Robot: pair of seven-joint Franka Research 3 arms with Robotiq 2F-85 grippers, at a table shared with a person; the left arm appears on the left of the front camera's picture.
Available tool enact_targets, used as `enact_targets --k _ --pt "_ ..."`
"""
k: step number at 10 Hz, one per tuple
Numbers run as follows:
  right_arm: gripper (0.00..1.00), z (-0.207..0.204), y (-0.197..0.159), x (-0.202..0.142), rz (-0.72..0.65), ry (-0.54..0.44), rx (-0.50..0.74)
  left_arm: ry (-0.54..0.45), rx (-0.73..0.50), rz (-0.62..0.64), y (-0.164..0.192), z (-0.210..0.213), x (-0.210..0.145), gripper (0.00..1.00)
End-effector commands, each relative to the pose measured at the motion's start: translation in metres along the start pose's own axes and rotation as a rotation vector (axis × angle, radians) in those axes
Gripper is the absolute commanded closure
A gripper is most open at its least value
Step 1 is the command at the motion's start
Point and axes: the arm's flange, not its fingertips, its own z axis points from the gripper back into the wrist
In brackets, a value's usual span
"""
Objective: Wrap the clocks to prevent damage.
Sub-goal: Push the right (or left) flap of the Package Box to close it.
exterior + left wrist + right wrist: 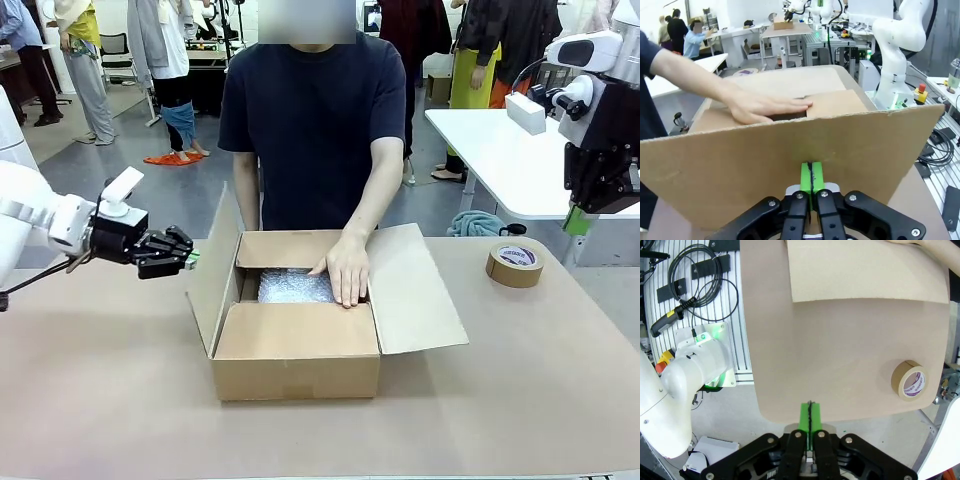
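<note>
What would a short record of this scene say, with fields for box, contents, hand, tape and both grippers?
box: cardboard, open, on the table
contents: bubble-wrapped bundle
person's hand: flat across the box's inner flaps
tape roll: flat on the table, right of box
left gripper: jaws closed, beside the box's left flap
right gripper: jaws closed, raised above the table's right side
</note>
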Motion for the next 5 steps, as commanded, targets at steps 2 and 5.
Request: enact_targets --k 2,5 --pt "0.99 0.000 -0.001 0.002 -0.011 -0.020 0.000 0.016 -0.005 -0.071 0.004 -0.027 0.001 1.00" --pt "0.99 0.000 -0.001 0.002 -0.011 -0.020 0.000 0.056 -0.009 -0.062 0.017 -0.048 -0.016 1.00"
